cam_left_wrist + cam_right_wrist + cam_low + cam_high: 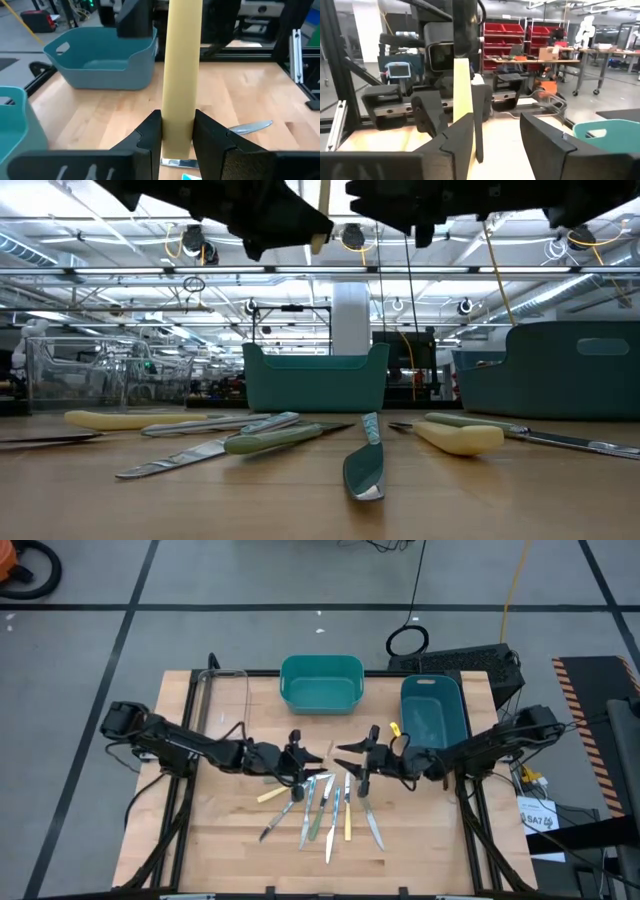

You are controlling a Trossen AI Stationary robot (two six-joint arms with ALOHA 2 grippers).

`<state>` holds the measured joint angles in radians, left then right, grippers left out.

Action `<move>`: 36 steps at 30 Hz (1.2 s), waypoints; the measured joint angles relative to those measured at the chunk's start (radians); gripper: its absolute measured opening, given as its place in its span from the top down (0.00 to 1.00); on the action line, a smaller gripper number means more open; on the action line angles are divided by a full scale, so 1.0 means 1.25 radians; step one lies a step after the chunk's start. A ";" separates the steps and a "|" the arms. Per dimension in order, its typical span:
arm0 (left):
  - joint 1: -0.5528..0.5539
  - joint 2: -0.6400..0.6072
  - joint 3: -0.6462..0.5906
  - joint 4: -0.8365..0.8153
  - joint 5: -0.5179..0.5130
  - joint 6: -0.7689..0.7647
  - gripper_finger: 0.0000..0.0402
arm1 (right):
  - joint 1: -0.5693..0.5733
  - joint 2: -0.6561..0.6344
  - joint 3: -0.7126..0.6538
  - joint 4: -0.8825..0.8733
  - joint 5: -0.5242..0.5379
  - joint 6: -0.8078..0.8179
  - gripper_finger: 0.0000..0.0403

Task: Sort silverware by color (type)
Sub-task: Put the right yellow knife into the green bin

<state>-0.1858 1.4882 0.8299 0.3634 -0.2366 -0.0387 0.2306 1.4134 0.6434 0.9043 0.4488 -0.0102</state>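
Observation:
My left gripper (312,757) hovers over the table's middle, shut on a yellow-handled utensil (182,60). The handle points upward, and my right gripper (352,755) faces it from the right, open and a little short of it. In the right wrist view the yellow handle (462,85) stands just beyond my open right gripper (497,120). The low view shows the handle (323,215) high above the table. Several other pieces of silverware (328,815) with yellow, pale green and light blue handles lie flat on the wood beneath both grippers. My left gripper pinches the yellow handle between its two fingers (150,135), at its lower end (178,132), away from the metal part (177,162). The handle rises up from the fingertips, across the fingers. The utensil is lifted clear of the table and stands about upright.
A teal bin (321,682) stands at the far edge's middle and a blue bin (433,710) far right, with something yellow (394,727) at its near-left corner. A clear tray (222,700) sits far left. Bare wood shows along the near edge.

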 joint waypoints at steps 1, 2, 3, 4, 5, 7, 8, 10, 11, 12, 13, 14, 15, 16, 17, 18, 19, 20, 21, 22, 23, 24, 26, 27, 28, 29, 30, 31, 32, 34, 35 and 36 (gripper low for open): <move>0.000 -0.006 0.000 -0.015 -0.001 0.000 0.78 | 0.000 -0.014 0.000 -0.026 0.000 0.002 0.60; 0.000 -0.013 0.000 -0.033 -0.004 0.000 0.78 | 0.000 -0.027 0.000 -0.050 -0.001 0.007 0.60; 0.000 -0.018 0.000 -0.043 -0.006 0.000 0.78 | 0.000 -0.039 0.000 -0.077 -0.002 0.015 0.60; 0.000 -0.023 0.000 -0.048 -0.007 -0.001 0.78 | 0.000 -0.053 0.000 -0.108 -0.002 0.023 0.60; 0.000 -0.028 0.000 -0.056 -0.009 -0.002 0.78 | 0.000 -0.067 0.000 -0.139 -0.002 0.030 0.60; -0.001 -0.039 0.000 -0.085 -0.023 -0.007 0.78 | 0.000 -0.092 0.000 -0.193 -0.002 0.046 0.60; -0.003 -0.043 0.000 -0.097 -0.029 -0.007 0.78 | 0.000 -0.105 0.000 -0.222 -0.002 0.052 0.60; -0.004 -0.051 0.000 -0.112 -0.045 -0.007 0.78 | 0.000 -0.125 0.000 -0.266 -0.002 0.067 0.60; -0.004 -0.054 0.000 -0.125 -0.049 -0.008 0.78 | 0.000 -0.133 0.000 -0.281 -0.002 0.074 0.60; -0.005 -0.056 0.000 -0.131 -0.052 -0.009 0.78 | 0.000 -0.142 0.000 -0.299 -0.003 0.079 0.60; -0.005 -0.058 0.000 -0.139 -0.052 -0.012 0.78 | 0.000 -0.150 0.000 -0.314 -0.003 0.083 0.60; -0.005 -0.061 0.000 -0.151 -0.055 -0.013 0.78 | 0.000 -0.157 0.000 -0.323 -0.003 0.089 0.60; -0.005 -0.062 0.000 -0.155 -0.060 -0.014 0.78 | 0.000 -0.163 0.000 -0.332 -0.003 0.095 0.60; -0.005 -0.063 0.000 -0.159 -0.065 -0.014 0.78 | 0.000 -0.170 0.000 -0.345 -0.003 0.099 0.60; -0.005 -0.063 0.000 -0.168 -0.069 -0.013 0.78 | 0.001 -0.176 0.000 -0.357 -0.003 0.101 0.60; -0.005 -0.063 0.000 -0.178 -0.070 -0.012 0.78 | 0.002 -0.179 0.000 -0.361 -0.003 0.101 0.60; -0.005 -0.062 0.000 -0.185 -0.071 -0.012 0.78 | 0.002 -0.183 0.000 -0.367 -0.003 0.101 0.60; -0.005 -0.062 0.000 -0.189 -0.071 -0.013 0.78 | 0.004 -0.186 0.000 -0.378 -0.003 0.101 0.60; -0.005 -0.062 0.000 -0.189 -0.071 -0.015 0.78 | 0.005 -0.187 0.000 -0.381 -0.003 0.101 0.60; -0.005 -0.062 0.000 -0.189 -0.071 -0.017 0.78 | 0.006 -0.187 0.000 -0.383 -0.003 0.101 0.60; -0.005 -0.062 0.000 -0.190 -0.071 -0.018 0.78 | 0.006 -0.187 0.000 -0.388 -0.003 0.101 0.60; -0.005 -0.062 0.000 -0.191 -0.070 -0.019 0.78 | 0.006 -0.187 0.000 -0.393 -0.003 0.104 0.60; -0.006 -0.068 0.000 -0.200 -0.070 -0.019 0.78 | 0.006 -0.187 0.000 -0.401 -0.003 0.112 0.60; -0.006 -0.072 0.000 -0.201 -0.070 -0.019 0.78 | 0.006 -0.186 0.000 -0.403 -0.003 0.116 0.60; -0.006 -0.076 0.000 -0.200 -0.070 -0.019 0.78 | 0.006 -0.186 0.000 -0.404 -0.003 0.119 0.60; -0.006 -0.082 0.000 -0.206 -0.070 -0.019 0.78 | 0.006 -0.186 0.000 -0.406 -0.003 0.123 0.60; -0.006 -0.087 0.000 -0.218 -0.070 -0.020 0.78 | 0.006 -0.186 0.000 -0.411 -0.003 0.125 0.60; -0.006 -0.093 0.000 -0.226 -0.070 -0.021 0.78 | 0.006 -0.186 0.000 -0.416 -0.003 0.125 0.60; -0.006 -0.100 0.000 -0.232 -0.070 -0.021 0.78 | 0.006 -0.186 0.000 -0.419 -0.003 0.125 0.60; -0.006 -0.118 0.000 -0.250 -0.070 -0.022 0.78 | 0.006 -0.186 0.000 -0.424 -0.003 0.125 0.60; -0.006 -0.125 0.000 -0.257 -0.070 -0.022 0.78 | 0.006 -0.186 0.000 -0.427 -0.003 0.125 0.60; -0.006 -0.133 0.000 -0.268 -0.070 -0.023 0.78 | 0.006 -0.186 0.000 -0.431 -0.003 0.125 0.60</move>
<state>-0.1932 1.3214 0.8299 0.0281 -0.3244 -0.0670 0.2386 1.1805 0.6434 0.3653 0.4446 0.1459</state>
